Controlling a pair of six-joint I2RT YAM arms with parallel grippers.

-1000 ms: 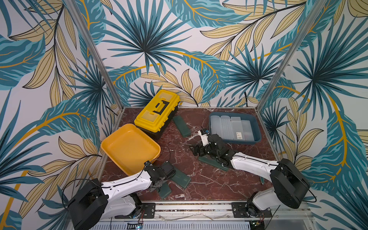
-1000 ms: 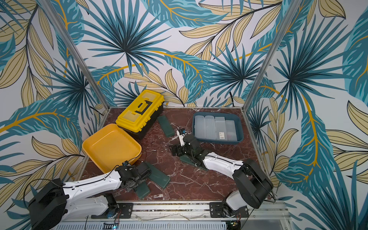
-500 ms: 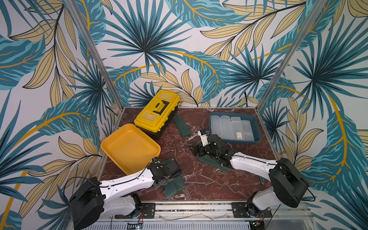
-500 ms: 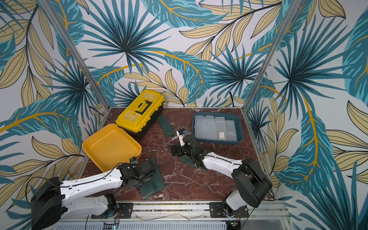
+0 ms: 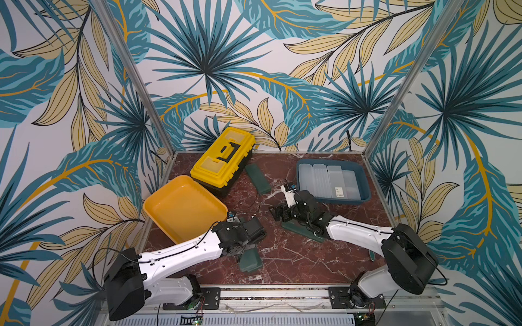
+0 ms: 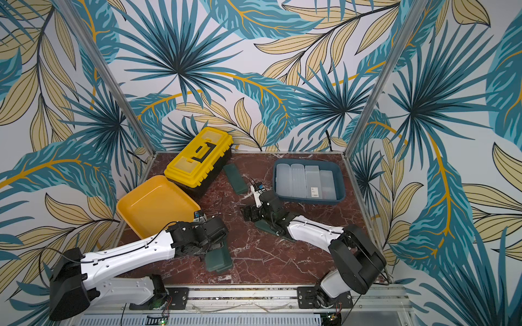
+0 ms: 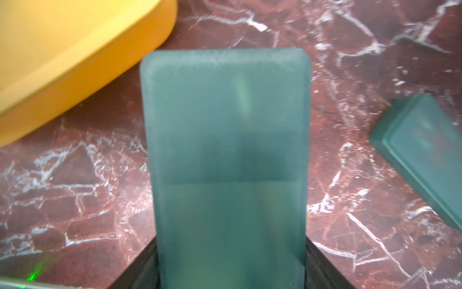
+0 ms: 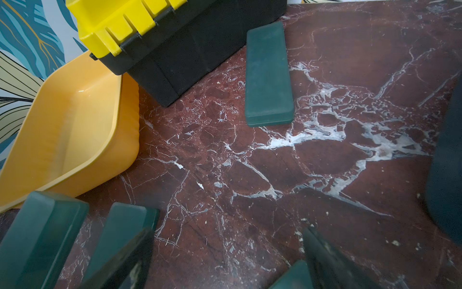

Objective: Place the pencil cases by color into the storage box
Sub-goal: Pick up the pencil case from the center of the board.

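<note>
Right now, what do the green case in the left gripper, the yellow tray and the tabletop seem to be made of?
Green pencil case: likely frosted, semi-translucent plastic; matte, with a darker shadow showing through it.
Yellow tray: probably moulded plastic, smooth and slightly glossy; soft highlights, rounded corners.
Tabletop: dark red marble look with white veins; real stone or printed laminate, cannot tell.

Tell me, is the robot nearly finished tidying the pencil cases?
Roughly halfway. Done: the frosted white cases sit in the blue bin. In hand: the left gripper is shut on a dark green case. Left: other green cases lie on the table, one of them beside the toolbox, and the yellow tray holds none.
</note>
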